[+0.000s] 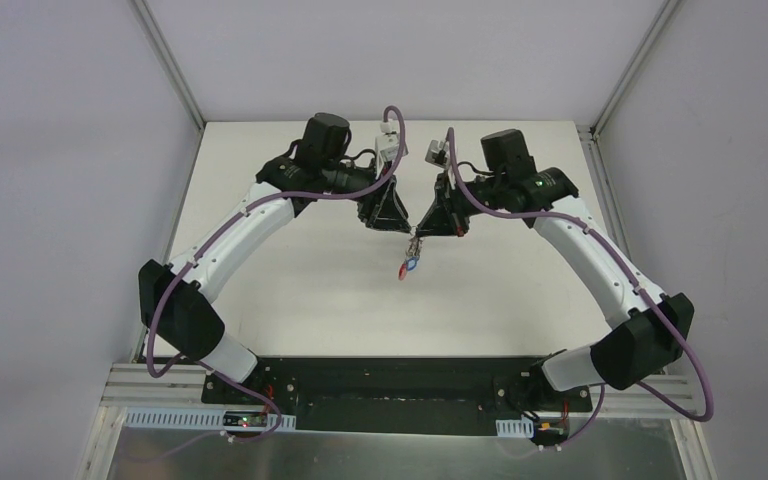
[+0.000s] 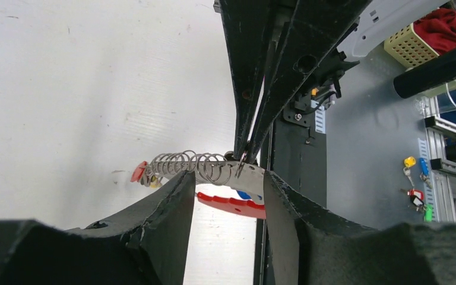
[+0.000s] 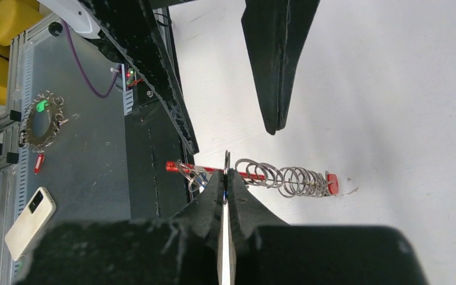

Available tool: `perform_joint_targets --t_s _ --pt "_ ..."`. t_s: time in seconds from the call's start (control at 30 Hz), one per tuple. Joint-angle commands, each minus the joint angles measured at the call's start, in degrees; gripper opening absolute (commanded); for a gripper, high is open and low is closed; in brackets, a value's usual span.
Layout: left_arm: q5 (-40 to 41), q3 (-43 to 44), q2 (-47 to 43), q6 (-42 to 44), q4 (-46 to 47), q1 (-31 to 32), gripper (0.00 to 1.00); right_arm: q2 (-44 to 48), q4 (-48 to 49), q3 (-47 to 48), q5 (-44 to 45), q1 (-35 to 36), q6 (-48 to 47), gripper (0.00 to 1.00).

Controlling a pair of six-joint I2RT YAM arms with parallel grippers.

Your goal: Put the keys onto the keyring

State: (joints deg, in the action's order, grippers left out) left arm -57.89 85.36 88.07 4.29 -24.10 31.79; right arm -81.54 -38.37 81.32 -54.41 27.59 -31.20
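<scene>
The keyring (image 1: 409, 262) hangs in the air between my two grippers, above the white table. In the left wrist view its grey body (image 2: 252, 177) carries a row of several thin wire rings (image 2: 184, 163), a red arc (image 2: 231, 205) and a red key head (image 2: 138, 172). My right gripper (image 3: 225, 175) is shut on the keyring at a thin ring, with a blue key head showing between its fingers. It also shows in the top view (image 1: 422, 233). My left gripper (image 2: 228, 175) has its jaws apart, and the keyring lies just beyond its tips. In the right wrist view the left gripper (image 3: 273, 127) stands clear of the rings (image 3: 285, 177).
The white table (image 1: 310, 290) ends at the black base plate (image 1: 390, 385). Off the table lie loose coloured keys (image 2: 415, 196), a yellow basket (image 2: 415, 44), a ring of keys (image 3: 38, 122) and a phone (image 3: 29, 219).
</scene>
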Motion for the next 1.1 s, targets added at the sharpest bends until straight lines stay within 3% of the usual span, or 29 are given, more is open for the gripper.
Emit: perform_joint_targets --t_s 0.0,0.23,0.6,1.07 --pt "0.1 0.6 -1.6 3.6 0.0 -0.1 0.45 0.1 -2.1 1.9 0.8 0.4 -2.2 0.0" --pt "-0.9 0.5 -0.3 4.5 0.4 1.1 0.36 0.1 0.1 0.6 0.2 0.5 -0.3 0.0" --pt "-1.8 -0.3 1.0 4.0 1.9 2.7 0.3 0.4 0.9 -0.1 0.2 0.5 0.5 0.0" --pt "-3.1 -0.4 2.1 3.2 2.1 3.3 0.02 0.7 2.2 -1.0 0.5 0.5 1.5 0.0"
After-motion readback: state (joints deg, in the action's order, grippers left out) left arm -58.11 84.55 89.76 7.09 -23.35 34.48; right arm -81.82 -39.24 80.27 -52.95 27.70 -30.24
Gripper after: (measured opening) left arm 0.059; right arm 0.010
